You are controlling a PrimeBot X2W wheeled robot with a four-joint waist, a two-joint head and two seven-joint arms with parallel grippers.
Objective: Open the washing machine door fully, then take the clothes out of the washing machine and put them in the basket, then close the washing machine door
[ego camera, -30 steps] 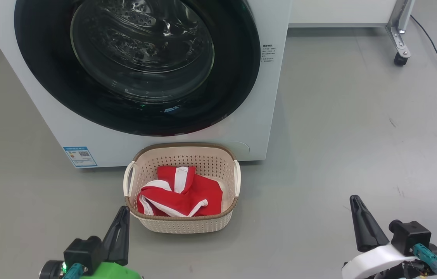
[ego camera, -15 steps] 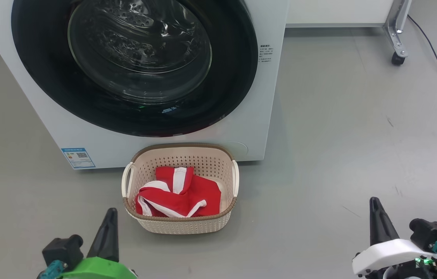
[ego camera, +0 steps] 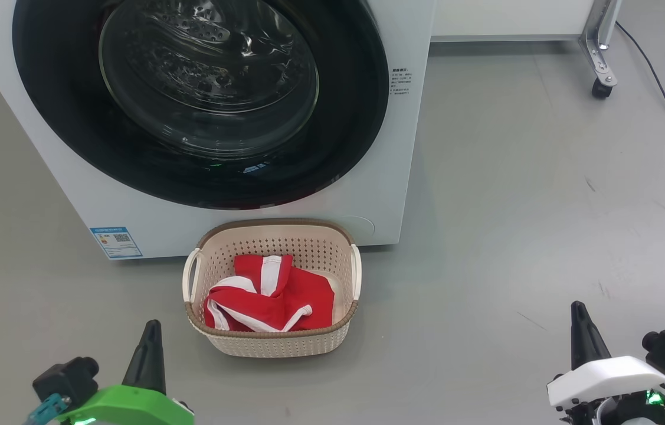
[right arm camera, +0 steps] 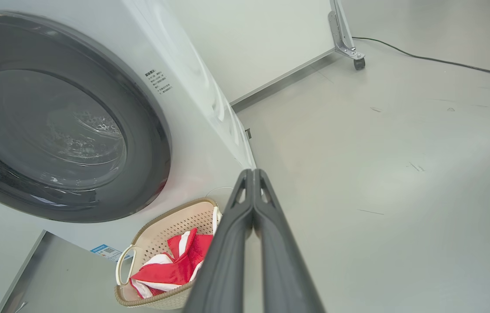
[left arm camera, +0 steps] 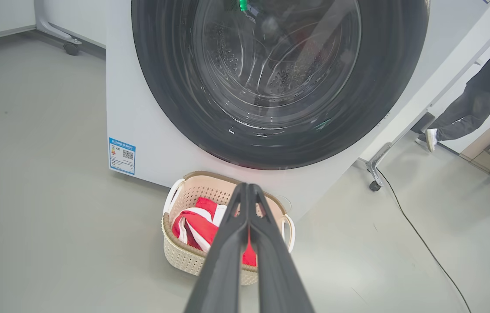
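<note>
The round black washing machine door (ego camera: 202,100) lies flat against the white washing machine (ego camera: 403,153), its glass window showing the steel drum. In front of it on the floor stands the cream basket (ego camera: 273,342) holding the red clothes (ego camera: 270,295) with white bands. My left gripper (ego camera: 151,326) is shut and empty at the lower left, short of the basket. My right gripper (ego camera: 577,309) is shut and empty at the lower right, well to the basket's right. The left wrist view has the door (left arm camera: 279,74), the basket (left arm camera: 179,252) and shut fingertips (left arm camera: 245,188). The right wrist view has the clothes (right arm camera: 171,269) and shut fingertips (right arm camera: 253,173).
A metal frame leg on a caster (ego camera: 600,88) and a black cable (ego camera: 662,77) lie on the grey floor at the back right. A person's legs (left arm camera: 466,117) stand beyond the machine in the left wrist view. A blue sticker (ego camera: 115,241) marks the machine's lower left.
Both grippers have closed and drawn back toward the bottom corners of the head view. The whole head view has shifted a little, so the camera moved.
</note>
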